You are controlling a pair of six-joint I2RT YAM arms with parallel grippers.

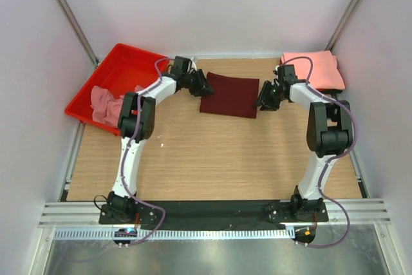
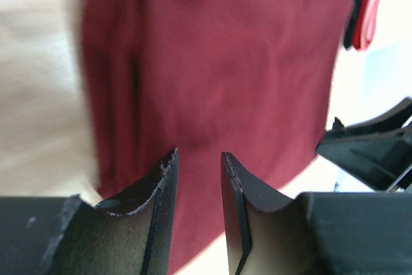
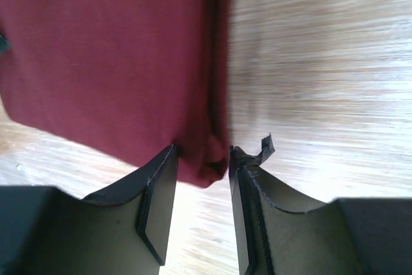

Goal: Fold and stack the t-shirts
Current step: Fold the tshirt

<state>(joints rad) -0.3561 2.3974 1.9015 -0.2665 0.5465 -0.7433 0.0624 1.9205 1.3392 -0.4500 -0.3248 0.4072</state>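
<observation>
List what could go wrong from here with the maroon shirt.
1. The right pincer straddles only one corner of the folded maroon shirt; a lift from there may pull the layers apart.
2. The left pincer hangs open over the opposite edge, so an uneven lift could drag the shirt askew on its way to the folded salmon shirt.

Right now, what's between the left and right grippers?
The folded dark maroon t-shirt spans the stretch from the left gripper to the right gripper, one at each side edge. Top external view shows it; nothing else lies there.
</observation>
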